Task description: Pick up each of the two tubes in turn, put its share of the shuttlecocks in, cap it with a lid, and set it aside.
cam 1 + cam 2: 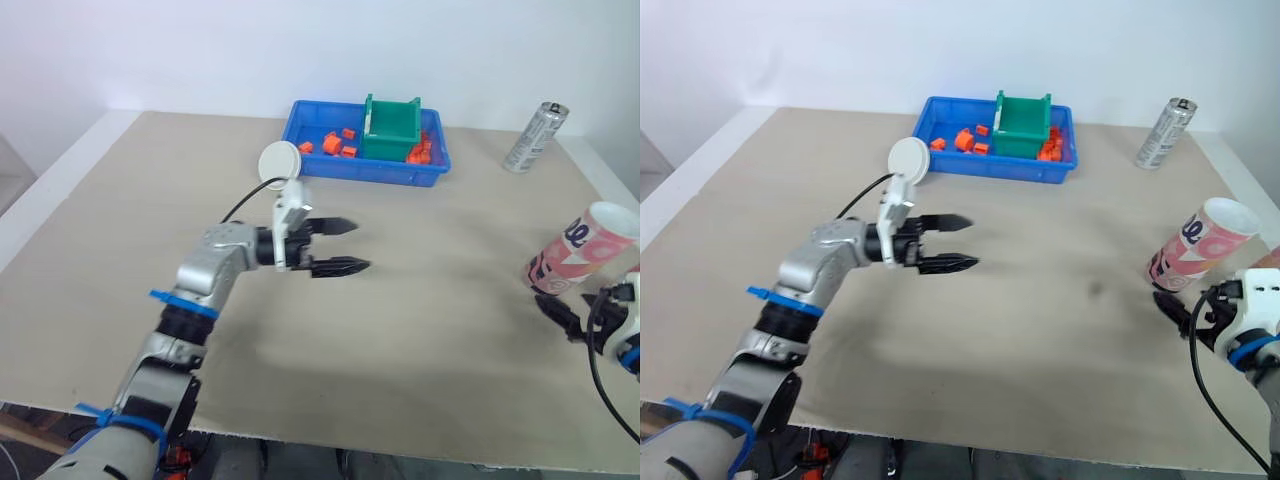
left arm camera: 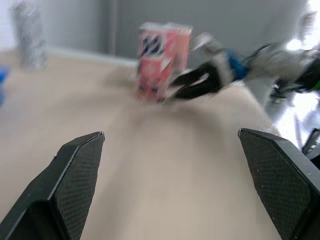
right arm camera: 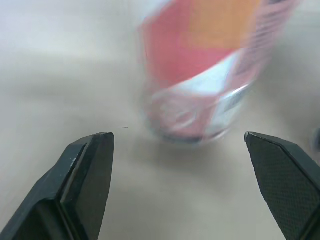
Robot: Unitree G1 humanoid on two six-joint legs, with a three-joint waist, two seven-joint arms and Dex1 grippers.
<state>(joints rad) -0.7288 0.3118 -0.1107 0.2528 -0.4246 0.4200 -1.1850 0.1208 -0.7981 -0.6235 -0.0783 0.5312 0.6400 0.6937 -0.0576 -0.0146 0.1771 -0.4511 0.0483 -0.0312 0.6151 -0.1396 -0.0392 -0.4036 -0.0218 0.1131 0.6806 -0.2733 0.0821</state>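
A pink and white tube [image 1: 580,250] stands upright near the table's right edge, its open mouth up. My right gripper [image 1: 562,318] sits low just in front of the tube's base. It is open, and in the right wrist view the tube [image 3: 210,70] lies just beyond its spread fingertips [image 3: 90,165]. My left gripper [image 1: 360,246] hovers open and empty over the middle of the table, pointing right toward the tube [image 2: 162,60]. A round white lid [image 1: 280,162] lies behind the left wrist, close to the blue tray.
A blue tray [image 1: 330,170] at the back holds small orange parts and a green bin [image 1: 390,130]. A silver can [image 1: 534,138] stands at the back right. The table's right edge [image 1: 610,185] runs close to the tube.
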